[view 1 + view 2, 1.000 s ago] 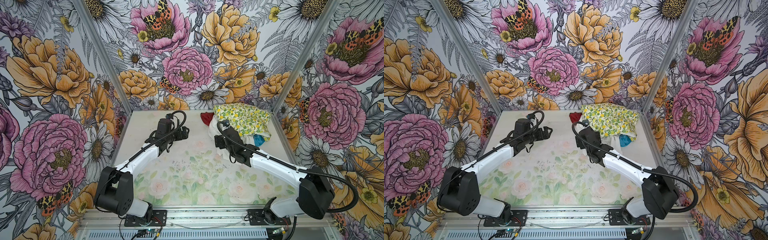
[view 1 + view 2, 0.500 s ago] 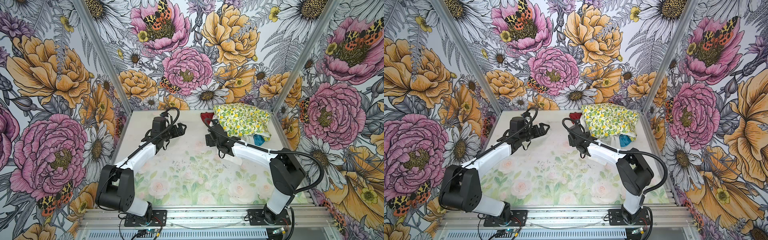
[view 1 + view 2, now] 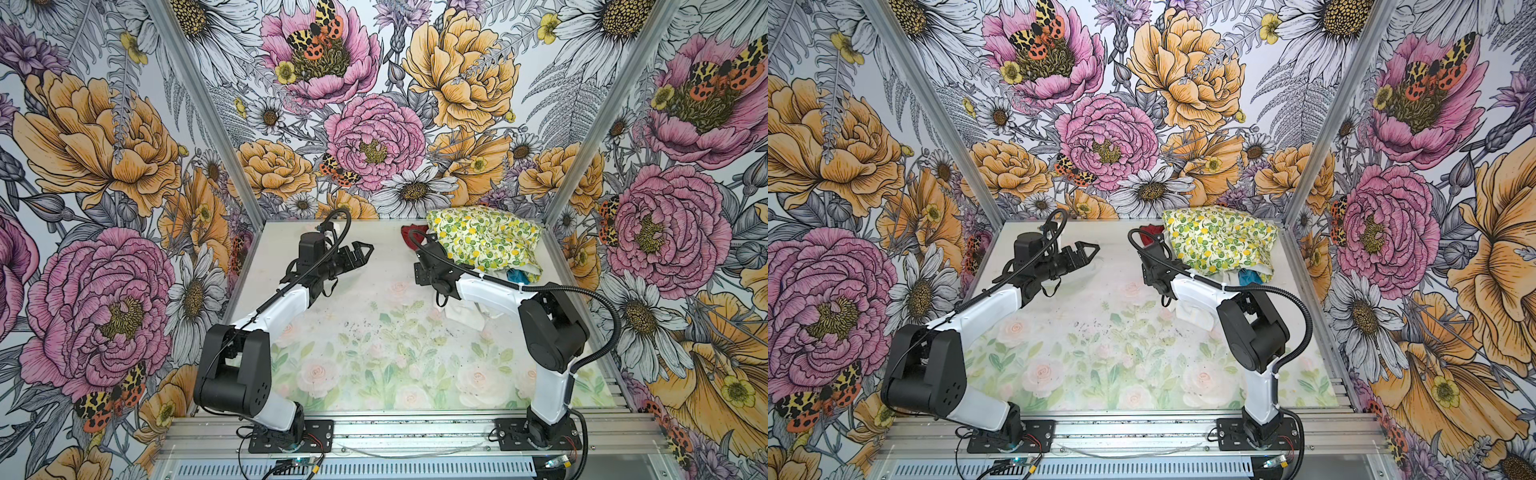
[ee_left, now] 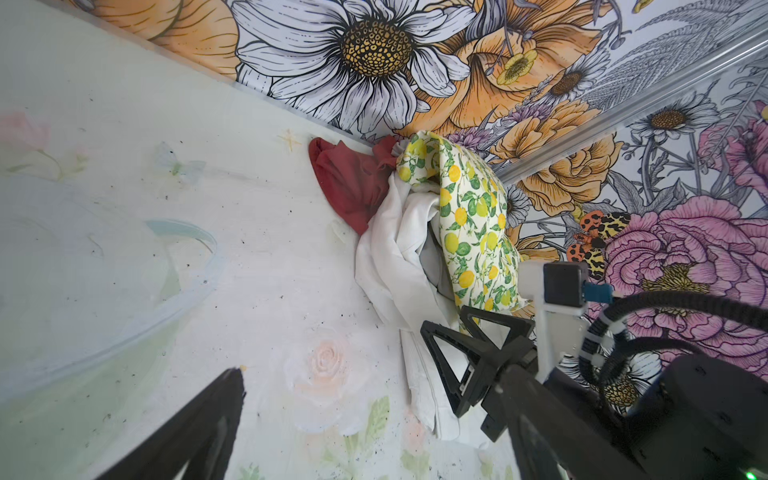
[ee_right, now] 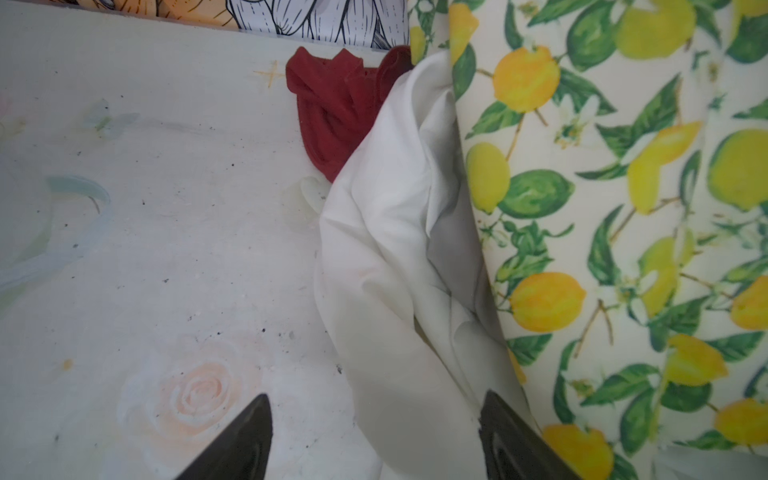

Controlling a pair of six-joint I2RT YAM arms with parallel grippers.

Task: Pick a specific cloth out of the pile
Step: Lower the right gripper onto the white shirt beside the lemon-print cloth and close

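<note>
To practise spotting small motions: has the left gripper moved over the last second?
Yes. The left gripper has edged a little toward the back wall, with its jaws open.

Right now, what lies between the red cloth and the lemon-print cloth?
The white cloth, touching red cloth and lemon-print cloth, in the right wrist view.

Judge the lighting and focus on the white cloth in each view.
Right wrist view: the cloth evenly lit, soft grey shadow in its folds, no glare, fingertips of the right gripper blurred; left wrist view: the pile sharp; both top views: crisp, flat light, faint shadows.
</note>
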